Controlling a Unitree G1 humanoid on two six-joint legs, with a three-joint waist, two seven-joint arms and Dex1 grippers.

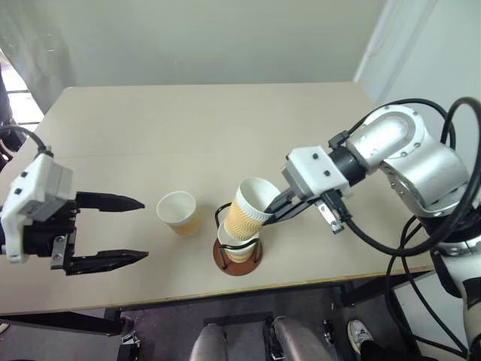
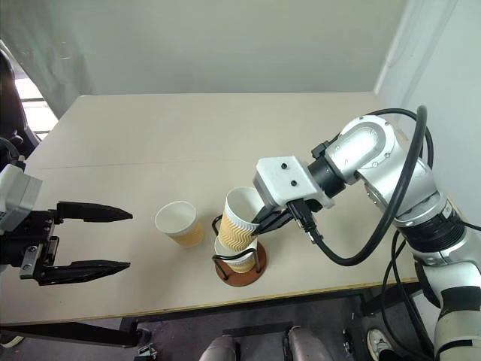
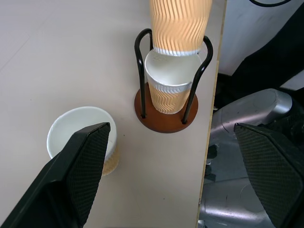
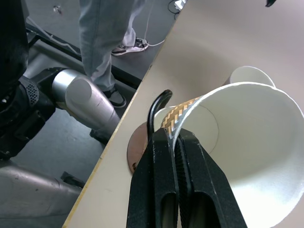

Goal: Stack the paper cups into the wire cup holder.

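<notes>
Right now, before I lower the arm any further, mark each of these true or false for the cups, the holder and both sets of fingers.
1. The right gripper pinches the wall of a tilted paper cup above the wire cup holder. True.
2. The holder is empty. False: one cup already sits upright inside its wire loops.
3. The left gripper has its fingers closed on a cup. False: its fingers stand open and hold nothing.
4. A third cup stands on the table, between the left gripper and the holder. True.
5. The holder stands at the table's far edge. False: it stands near the near edge.
</notes>
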